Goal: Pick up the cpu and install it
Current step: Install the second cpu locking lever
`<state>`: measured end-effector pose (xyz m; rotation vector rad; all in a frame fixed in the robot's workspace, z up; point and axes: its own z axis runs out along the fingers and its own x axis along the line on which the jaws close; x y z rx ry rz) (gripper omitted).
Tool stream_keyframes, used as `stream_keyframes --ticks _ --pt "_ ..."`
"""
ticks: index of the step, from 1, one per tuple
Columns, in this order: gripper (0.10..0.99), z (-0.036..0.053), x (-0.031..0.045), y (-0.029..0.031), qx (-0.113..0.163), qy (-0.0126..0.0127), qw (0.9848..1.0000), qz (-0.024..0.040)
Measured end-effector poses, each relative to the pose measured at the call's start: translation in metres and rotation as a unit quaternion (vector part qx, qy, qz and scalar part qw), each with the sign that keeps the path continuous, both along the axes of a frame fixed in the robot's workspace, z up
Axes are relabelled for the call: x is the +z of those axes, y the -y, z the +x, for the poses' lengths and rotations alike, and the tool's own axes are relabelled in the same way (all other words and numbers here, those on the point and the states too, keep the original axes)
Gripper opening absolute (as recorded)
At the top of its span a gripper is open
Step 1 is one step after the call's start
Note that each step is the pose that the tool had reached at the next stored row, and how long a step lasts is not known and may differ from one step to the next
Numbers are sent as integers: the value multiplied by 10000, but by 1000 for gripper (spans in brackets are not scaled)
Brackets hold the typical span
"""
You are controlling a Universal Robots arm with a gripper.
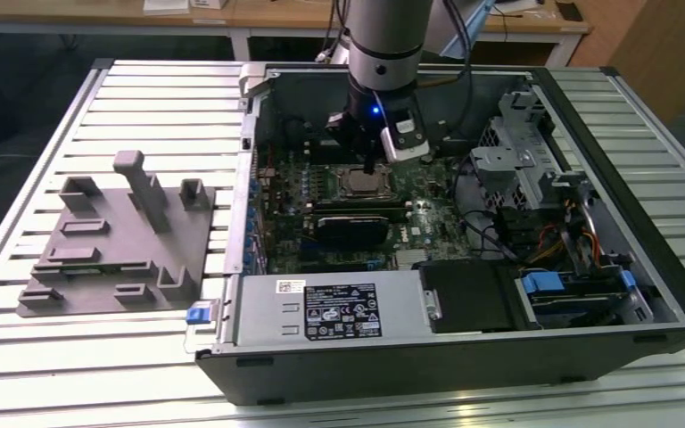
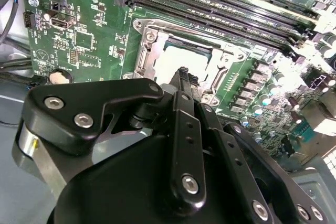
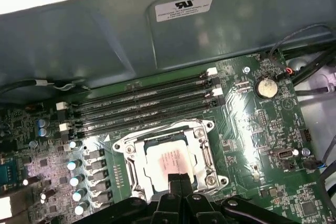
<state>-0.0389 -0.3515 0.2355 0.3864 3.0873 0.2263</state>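
The cpu (image 3: 169,157), a flat square with a silvery-white top, lies flat inside the metal socket frame (image 3: 206,157) on the green motherboard (image 3: 252,124). In the second wrist view the cpu (image 2: 181,59) shows just beyond the fingertips. My gripper (image 3: 179,178) hangs right over the cpu's near edge, its two black fingers pressed together with nothing between them. In the exterior view the gripper (image 1: 373,163) reaches down into the open computer case (image 1: 628,223), directly above the cpu (image 1: 363,184).
Empty memory slots (image 3: 147,106) run beside the socket, and capacitors (image 3: 79,179) stand along its other side. A grey fixture plate (image 1: 117,241) sits on the slatted table at the exterior view's left. The power supply (image 1: 331,308), drive cage (image 1: 521,160) and cables (image 1: 557,241) crowd the case.
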Motion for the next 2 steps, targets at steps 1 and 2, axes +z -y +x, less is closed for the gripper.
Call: stream_keyframes --ticks 1,2 --pt "106 0 0 0 0 0 10000 0" --pt "106 0 0 0 0 0 10000 0"
